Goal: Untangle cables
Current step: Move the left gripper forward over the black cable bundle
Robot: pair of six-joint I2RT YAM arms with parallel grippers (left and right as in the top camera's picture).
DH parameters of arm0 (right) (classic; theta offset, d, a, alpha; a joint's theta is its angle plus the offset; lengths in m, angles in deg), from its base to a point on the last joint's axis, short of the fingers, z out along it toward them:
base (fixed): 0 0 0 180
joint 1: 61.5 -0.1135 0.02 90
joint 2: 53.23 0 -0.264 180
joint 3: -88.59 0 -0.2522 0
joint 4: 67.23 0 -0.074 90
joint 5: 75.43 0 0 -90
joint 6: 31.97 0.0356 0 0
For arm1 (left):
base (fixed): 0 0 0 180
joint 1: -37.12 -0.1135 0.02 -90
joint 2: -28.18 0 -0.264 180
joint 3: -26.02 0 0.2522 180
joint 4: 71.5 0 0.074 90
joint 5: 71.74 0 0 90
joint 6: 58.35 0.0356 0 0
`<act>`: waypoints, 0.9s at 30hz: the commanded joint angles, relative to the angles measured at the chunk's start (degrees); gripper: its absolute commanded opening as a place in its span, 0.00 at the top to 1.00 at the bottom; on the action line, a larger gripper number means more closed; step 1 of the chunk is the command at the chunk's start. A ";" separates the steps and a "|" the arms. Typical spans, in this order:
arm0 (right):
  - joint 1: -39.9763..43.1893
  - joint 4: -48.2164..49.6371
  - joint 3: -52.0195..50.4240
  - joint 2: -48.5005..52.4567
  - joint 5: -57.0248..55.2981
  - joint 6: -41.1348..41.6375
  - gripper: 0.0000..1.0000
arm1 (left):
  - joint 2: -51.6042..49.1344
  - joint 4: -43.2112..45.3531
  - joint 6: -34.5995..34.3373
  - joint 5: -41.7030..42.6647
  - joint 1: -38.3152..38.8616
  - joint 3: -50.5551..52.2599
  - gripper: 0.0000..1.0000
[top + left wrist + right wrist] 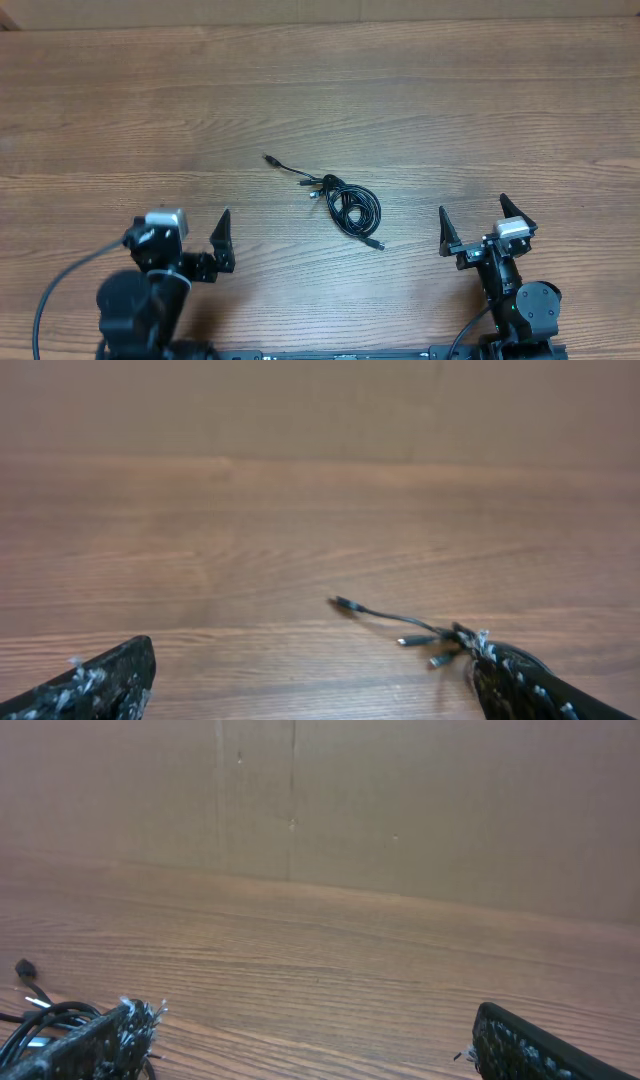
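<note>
The black left fingers (221, 238) sit to the left of the tangle and a bit nearer the robot, well apart from it. They are spread wide open and hold nothing.

Between the two arms, the thin black cables (355, 208) lie on the brown wooden desk (320, 90). Most of them are rolled up in a small messy loop. A few short ends with little plugs (268, 158) stick out from the far left side of the tangle. One more plug pokes out on its near right side.

To the right of the tangle, also well apart from it, the black right fingers (444, 232) are wide open too, with nothing in them.

I think the job has not really begun, as no cable is pulled free. Next, one arm needs to reach over to the tangle and pinch a loose end, while the other holds the loop down. The cords look thin and floppy, so the pinch must go low on the desk and right on the cord.
</note>
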 commanded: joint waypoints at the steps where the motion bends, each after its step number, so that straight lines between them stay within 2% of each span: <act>1: 0.15 0.35 -0.57 -0.57 -0.35 -0.07 0.00 | -6.38 -1.20 -0.92 4.66 -0.07 -4.92 0.00; 5: 0.15 0.35 -0.57 -0.57 -0.35 -0.07 0.00 | -14.73 -5.05 -0.94 5.55 0.02 -10.47 0.00; 16: 0.15 0.35 -0.57 -0.57 -0.35 -0.07 0.00 | -35.47 -22.34 -0.46 6.19 1.01 -30.14 0.00; 22: 0.15 0.35 -0.57 -0.57 -0.35 -0.07 0.00 | -41.88 -24.30 0.09 3.87 6.51 -34.25 0.00; 27: 0.15 0.35 -0.57 -0.57 -0.35 -0.07 0.00 | -45.46 -23.98 -2.91 -0.44 13.07 -34.56 0.00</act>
